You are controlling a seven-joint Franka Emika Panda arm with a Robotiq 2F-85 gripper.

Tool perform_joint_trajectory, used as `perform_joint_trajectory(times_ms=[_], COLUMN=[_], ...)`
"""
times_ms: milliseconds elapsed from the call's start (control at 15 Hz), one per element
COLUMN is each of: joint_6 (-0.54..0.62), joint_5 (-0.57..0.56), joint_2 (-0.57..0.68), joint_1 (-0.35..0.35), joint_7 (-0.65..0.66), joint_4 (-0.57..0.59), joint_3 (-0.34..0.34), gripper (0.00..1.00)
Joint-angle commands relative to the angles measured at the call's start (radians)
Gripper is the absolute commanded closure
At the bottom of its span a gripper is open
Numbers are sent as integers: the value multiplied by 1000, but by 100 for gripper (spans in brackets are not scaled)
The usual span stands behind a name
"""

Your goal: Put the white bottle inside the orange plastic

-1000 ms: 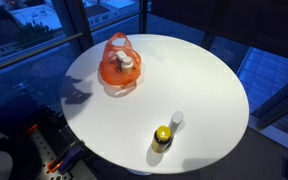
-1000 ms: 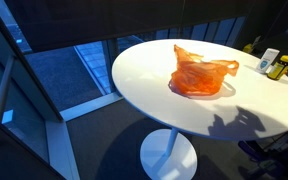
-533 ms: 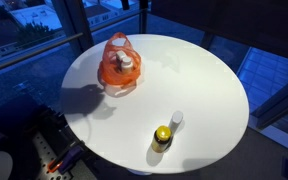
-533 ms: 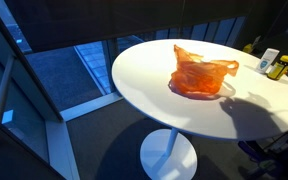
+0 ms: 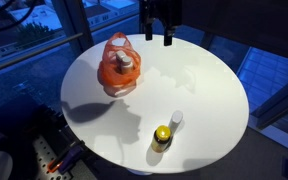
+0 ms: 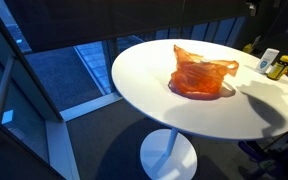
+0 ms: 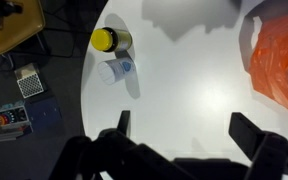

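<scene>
Between my fingertips: nothing. My gripper (image 7: 181, 128) is spread wide and held high, well clear of the round white table (image 7: 199, 95) directly beneath. Judgement: the height is useful, since it keeps both task items in the wrist view while I pick a line of approach.

Nearest item, off past one finger: the orange plastic bag (image 5: 118, 63), slumped on the tabletop with its mouth gaping upward, so a drop from above should go in. Something pale shows inside the mouth in an exterior view; I cannot tell what.

Further out, past the opposite finger: the white bottle (image 7: 117, 71), upright near the table edge and outside the bag. For this bottle the task is not yet begun.

Just beyond the bottle: a yellow-lidded jar (image 7: 112, 40), close beside it. Whether they touch I cannot tell. Judgement: that neighbour is the hazard. My fingers should close across the bottle on the axis that stays off the jar's side, or I may knock the jar toward the edge.

Next, as I judge it: travel over the bottle, descend, close, lift, carry to the bag mouth.
</scene>
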Motion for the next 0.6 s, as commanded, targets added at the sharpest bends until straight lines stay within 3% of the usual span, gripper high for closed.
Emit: perform_joint_trajectory(times_ms=[0, 533], joint_6=[43, 76], joint_5=[30, 19], joint_2=[63, 97], joint_1=[-23, -21], joint_7=[-8, -2], joint_4=[31, 15], joint_3=[-31, -55], gripper=[0, 0])
